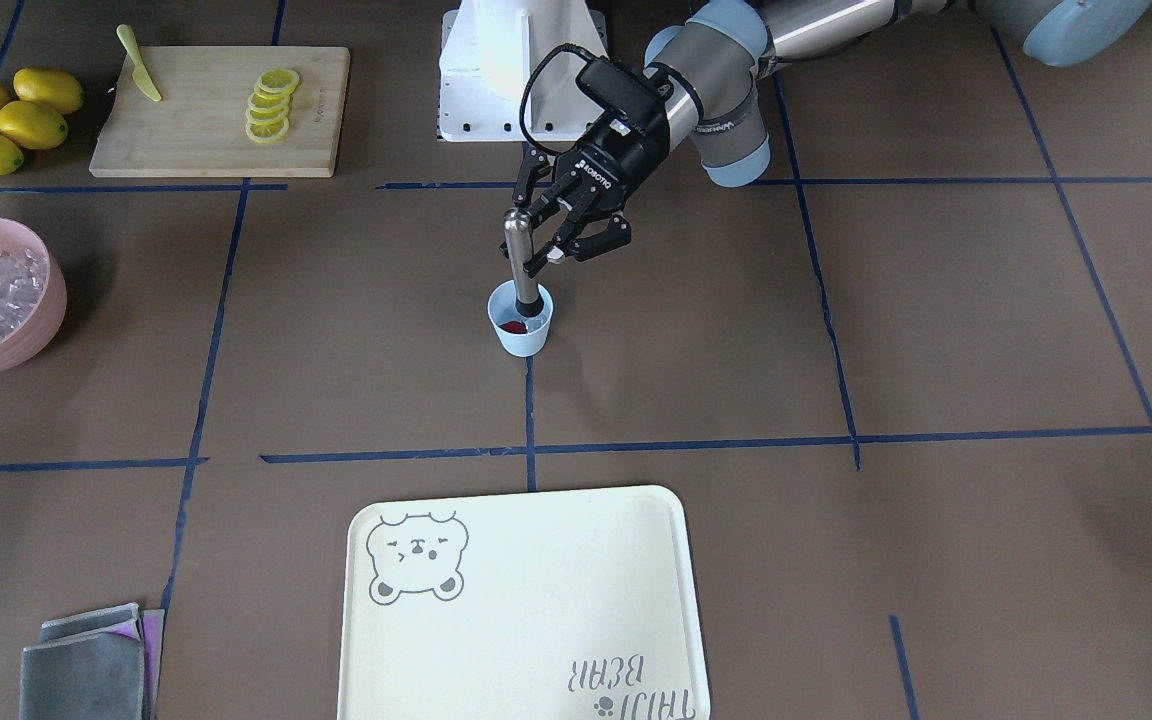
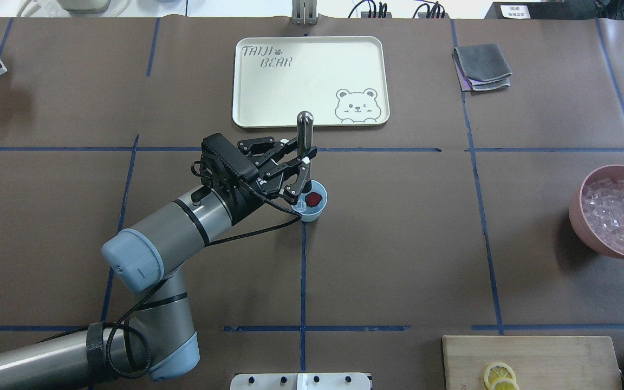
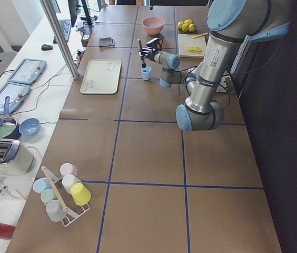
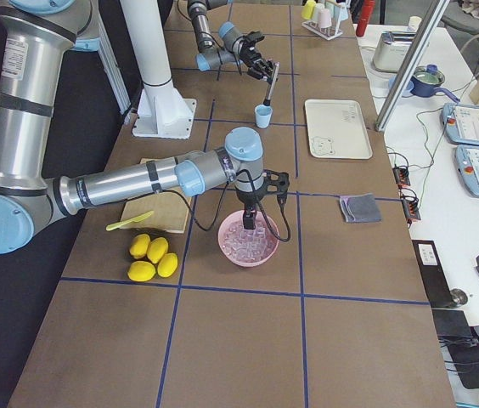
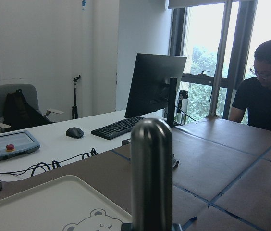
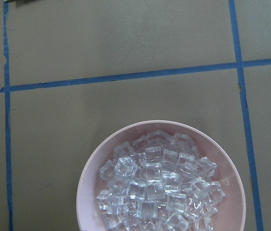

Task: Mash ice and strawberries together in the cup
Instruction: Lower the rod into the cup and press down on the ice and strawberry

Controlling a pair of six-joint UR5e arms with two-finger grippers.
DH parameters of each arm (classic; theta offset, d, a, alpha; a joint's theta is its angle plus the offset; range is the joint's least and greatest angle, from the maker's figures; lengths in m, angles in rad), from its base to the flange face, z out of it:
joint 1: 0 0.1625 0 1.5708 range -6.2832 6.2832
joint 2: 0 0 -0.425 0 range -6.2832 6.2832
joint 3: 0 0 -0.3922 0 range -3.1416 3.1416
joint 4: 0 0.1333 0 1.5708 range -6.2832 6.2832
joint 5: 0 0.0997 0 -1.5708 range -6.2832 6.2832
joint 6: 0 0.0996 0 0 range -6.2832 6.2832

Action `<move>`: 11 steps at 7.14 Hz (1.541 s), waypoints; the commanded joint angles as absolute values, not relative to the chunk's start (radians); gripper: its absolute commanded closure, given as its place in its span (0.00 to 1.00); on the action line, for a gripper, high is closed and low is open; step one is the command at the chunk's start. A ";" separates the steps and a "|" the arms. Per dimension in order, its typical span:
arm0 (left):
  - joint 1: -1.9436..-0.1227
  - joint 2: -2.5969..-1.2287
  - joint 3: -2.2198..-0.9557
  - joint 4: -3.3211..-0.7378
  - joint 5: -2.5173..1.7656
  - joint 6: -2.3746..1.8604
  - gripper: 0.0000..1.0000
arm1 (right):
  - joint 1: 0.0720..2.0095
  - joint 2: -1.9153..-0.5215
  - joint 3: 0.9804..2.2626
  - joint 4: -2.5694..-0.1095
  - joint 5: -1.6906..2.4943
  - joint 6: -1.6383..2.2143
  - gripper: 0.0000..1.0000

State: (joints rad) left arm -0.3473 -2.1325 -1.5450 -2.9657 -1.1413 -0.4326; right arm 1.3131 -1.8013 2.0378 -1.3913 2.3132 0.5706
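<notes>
I see the left gripper [image 1: 528, 240] clamped on a steel pestle [image 1: 519, 262], which stands upright with its lower end just above the cup [image 1: 521, 338] near the middle of the table [image 1: 936, 350]. 1 strawberry piece [image 2: 313, 199] and some ice [image 2: 301, 206] lie in the cup below the pestle. The right gripper [image 4: 250, 223] hangs over the pink bowl [image 1: 54, 290] of ice cubes [image 6: 154, 187]. Its fingers are wide open.

- The cream rectangular plastic tray [image 2: 312, 70] bears "TAIJI BEAR" in grey letters at one corner.
- The black left gripper [image 1: 539, 240] has "ROBOTIQ" in white on its body.
</notes>
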 commanded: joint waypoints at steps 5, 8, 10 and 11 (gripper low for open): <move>-0.322 -2.172 -1.476 -2.967 -1.124 -0.420 0.95 | 1.313 -1.802 2.034 -1.391 2.315 0.571 0.00; -0.307 -2.161 -1.445 -3.000 -1.124 -0.419 0.96 | 1.313 -1.802 2.034 -1.391 2.313 0.571 0.00; -0.304 -2.158 -1.447 -3.004 -1.124 -0.417 0.96 | 1.313 -1.802 2.034 -1.391 2.312 0.571 0.00; -0.304 -2.161 -1.448 -3.004 -1.124 -0.417 0.96 | 1.313 -1.802 2.034 -1.391 2.312 0.571 0.00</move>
